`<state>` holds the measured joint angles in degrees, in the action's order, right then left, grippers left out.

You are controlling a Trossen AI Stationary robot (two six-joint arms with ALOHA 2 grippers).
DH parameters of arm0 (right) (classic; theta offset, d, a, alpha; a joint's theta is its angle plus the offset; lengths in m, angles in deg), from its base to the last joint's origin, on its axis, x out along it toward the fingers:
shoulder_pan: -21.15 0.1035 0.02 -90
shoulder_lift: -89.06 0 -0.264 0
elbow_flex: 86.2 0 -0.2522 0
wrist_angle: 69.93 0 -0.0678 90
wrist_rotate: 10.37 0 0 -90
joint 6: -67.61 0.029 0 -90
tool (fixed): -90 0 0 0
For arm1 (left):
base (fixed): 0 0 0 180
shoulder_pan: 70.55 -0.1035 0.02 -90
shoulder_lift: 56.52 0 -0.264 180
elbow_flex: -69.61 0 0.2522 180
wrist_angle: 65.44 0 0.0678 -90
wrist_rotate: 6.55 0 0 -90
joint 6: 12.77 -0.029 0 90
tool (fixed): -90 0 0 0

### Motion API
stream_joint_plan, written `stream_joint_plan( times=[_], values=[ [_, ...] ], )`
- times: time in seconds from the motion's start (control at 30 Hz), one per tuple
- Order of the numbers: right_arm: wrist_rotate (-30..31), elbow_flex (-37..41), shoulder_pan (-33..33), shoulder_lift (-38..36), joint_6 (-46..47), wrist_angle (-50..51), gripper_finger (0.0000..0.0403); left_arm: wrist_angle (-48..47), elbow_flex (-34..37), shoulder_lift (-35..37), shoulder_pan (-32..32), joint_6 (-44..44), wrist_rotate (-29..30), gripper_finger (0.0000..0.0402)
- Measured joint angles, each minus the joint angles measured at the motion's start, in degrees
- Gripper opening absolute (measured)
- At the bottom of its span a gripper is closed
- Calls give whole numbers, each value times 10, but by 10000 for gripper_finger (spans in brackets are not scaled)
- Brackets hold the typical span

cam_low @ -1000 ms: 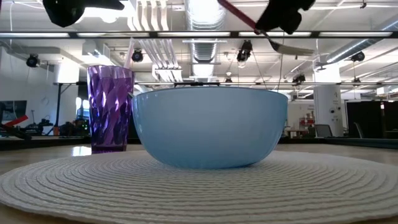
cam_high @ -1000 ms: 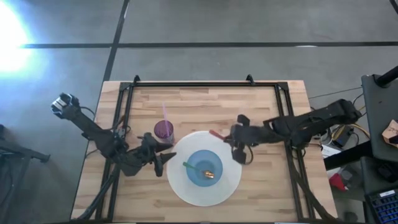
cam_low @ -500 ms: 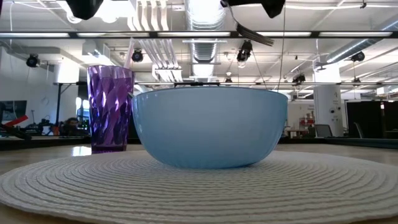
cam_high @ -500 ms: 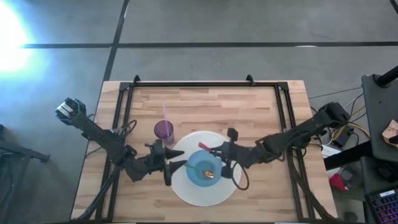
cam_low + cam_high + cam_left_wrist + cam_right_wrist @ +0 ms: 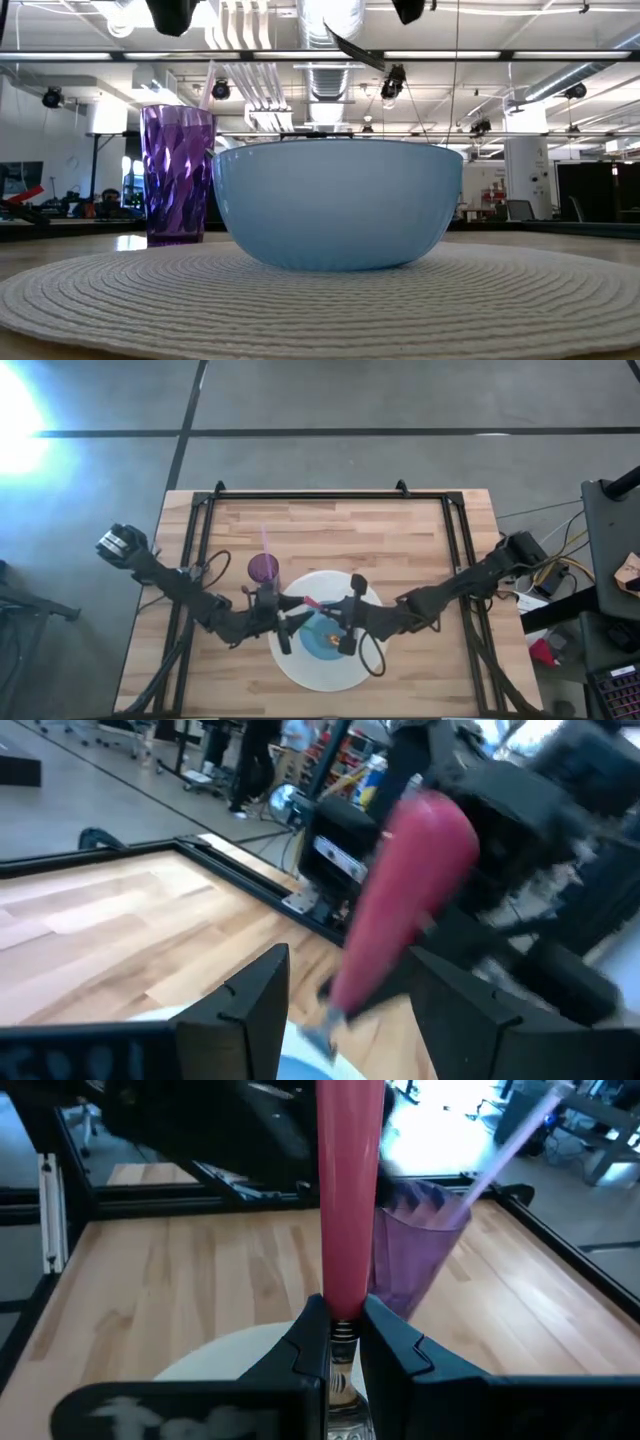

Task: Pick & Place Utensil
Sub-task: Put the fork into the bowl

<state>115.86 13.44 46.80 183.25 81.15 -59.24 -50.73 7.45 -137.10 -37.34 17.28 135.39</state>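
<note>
Wooden surface (image 5: 400, 530), black-framed, seen from above, with both arms reaching in toward its middle. Round white woven placemat (image 5: 300, 665) near the front edge, carrying a pale blue bowl (image 5: 336, 205). Purple faceted tumbler (image 5: 178, 188) with a pink straw (image 5: 266, 544) just beside the bowl, at the mat's rim on the left arm's side. Left gripper (image 5: 284, 624) hovering over the mat's left edge, jaws part open, nothing between them; red handle close in front of them in the left wrist view. Right gripper (image 5: 344, 622) over the bowl, jaws clenched on the red-handled utensil (image 5: 349, 1190), gripped low where handle met metal neck, handle pointing out toward the tumbler and the left gripper. Utensil held clear above the bowl, tilted, its dark metal end (image 5: 352, 47) visible high over the rim in the low view. Small orange and green pieces inside the bowl (image 5: 326, 637), too small to tell apart.
</note>
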Motion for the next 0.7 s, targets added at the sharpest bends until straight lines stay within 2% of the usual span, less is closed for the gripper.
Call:
stream_joint_plan(
  times=[0.23, 0.5, 0.6, 0.7],
  values=[
    [17, -46, -1, 32, -14, 32, 28, 9, 0, -6, -23, -5, -7, 193],
    [32, -54, 0, 34, -10, 41, 28, 39, 0, -4, -25, -42, -4, 187],
    [32, -53, 0, 34, -6, 42, 28, 41, 0, -3, -26, -51, -4, 165],
    [33, -53, -1, 34, -4, 45, 28, 41, 0, -3, -27, -60, -5, 126]
  ],
)
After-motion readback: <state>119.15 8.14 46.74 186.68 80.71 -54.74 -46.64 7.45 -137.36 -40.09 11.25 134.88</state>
